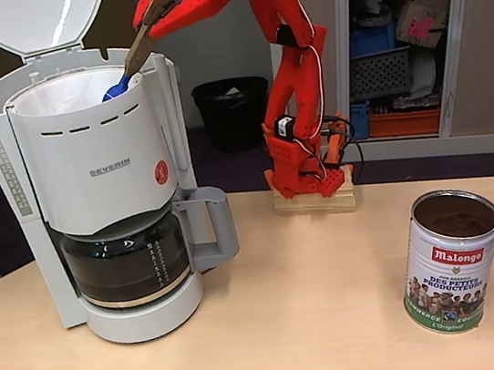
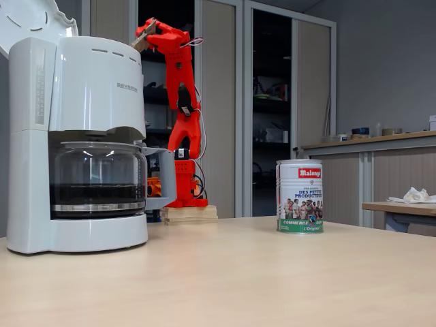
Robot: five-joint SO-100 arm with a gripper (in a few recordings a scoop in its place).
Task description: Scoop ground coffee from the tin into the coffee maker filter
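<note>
Over filter (image 1: pixel 64 93), claw (image 1: pixel 153 9) grips scoop (image 1: pixel 125 73).

One coffee machine (image 1: pixel 99 178), left. One glass carafe (image 1: pixel 129 261). One tin (image 1: pixel 451 259), right. One blue scoop (image 1: pixel 117 86). One black waste bin (image 1: pixel 232 112), far.

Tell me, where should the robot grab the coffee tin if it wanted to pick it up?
Probably around the round side wall of the tin, coming in level from the arm's side. It stands upright with its top open and ground coffee inside, so pinching the rim could tip or spill it. Right now the gripper is busy holding a scoop.
</note>
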